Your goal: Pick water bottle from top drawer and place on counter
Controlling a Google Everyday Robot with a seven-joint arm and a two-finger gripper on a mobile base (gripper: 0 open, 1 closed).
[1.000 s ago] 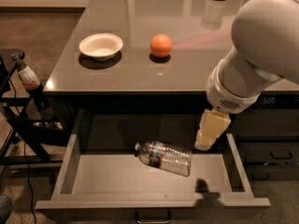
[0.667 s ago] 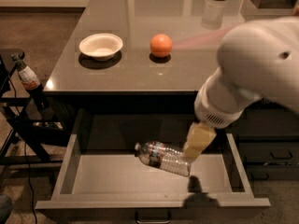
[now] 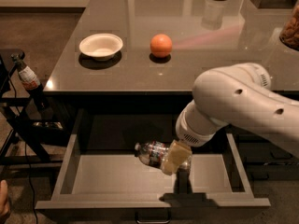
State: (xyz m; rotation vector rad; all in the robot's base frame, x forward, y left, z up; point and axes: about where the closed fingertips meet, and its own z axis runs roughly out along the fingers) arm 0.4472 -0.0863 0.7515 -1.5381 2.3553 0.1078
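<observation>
The bottle (image 3: 152,154) lies on its side in the drawer (image 3: 107,176), cap pointing left, with the tool (image 3: 174,158) over its base end; I cannot tell whether the tool is clamped on it or spread. The bottle looks light, thin-walled and slick, likely to roll or crumple. A gentle hold across the ribbed middle seems safest for lifting it to the table (image 3: 140,64).
</observation>
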